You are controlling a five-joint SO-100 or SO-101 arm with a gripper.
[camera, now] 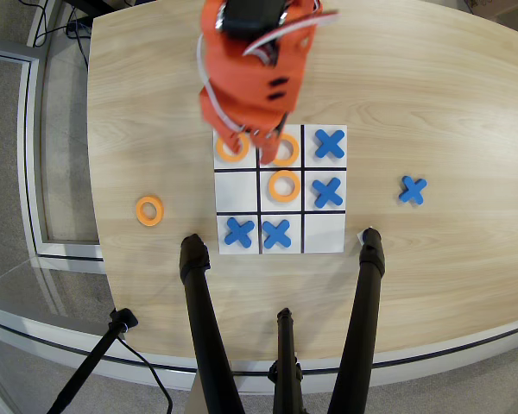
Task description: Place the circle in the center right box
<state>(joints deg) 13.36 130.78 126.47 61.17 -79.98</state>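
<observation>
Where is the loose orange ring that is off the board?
In the overhead view, the circle lies flat on the table left of the board, level with its middle row.

The blurred pincer point(252, 145) partly hides two top-row rings point(233, 150).

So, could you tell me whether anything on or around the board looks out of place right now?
Nothing looks spilled or damaged. Two pieces sit off the board: an orange ring on the table to its left in the overhead view, and a blue X to its right. The middle cell of the left column is empty. The arm covers part of the top row.
</observation>
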